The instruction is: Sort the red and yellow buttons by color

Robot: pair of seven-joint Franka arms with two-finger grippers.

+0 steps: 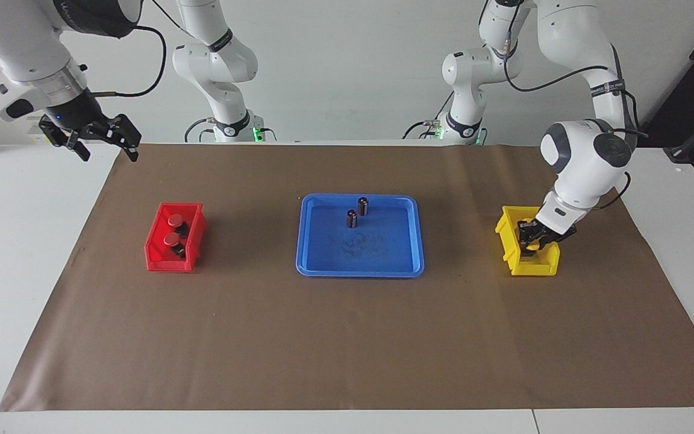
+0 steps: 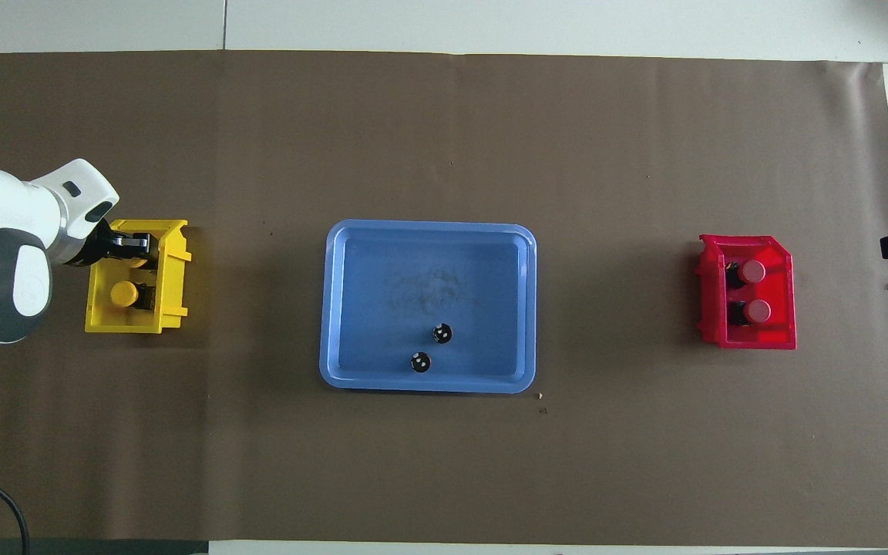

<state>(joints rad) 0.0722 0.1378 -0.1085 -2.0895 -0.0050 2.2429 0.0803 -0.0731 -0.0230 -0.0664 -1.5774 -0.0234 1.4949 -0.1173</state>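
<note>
Left arm: arches down from its base, wrist bent steeply, left end effector (image 1: 532,238) lowered at the surface's own end on that side; its fingertips are partly apart. Right arm: waits, raised off its end of the surface, wrist angled downward, right end effector (image 1: 103,137) hanging with fingers spread wide.

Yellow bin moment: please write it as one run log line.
left hand: in yellow bin, at a yellow button | right hand: waiting, open | red buttons: both in red bin
</note>
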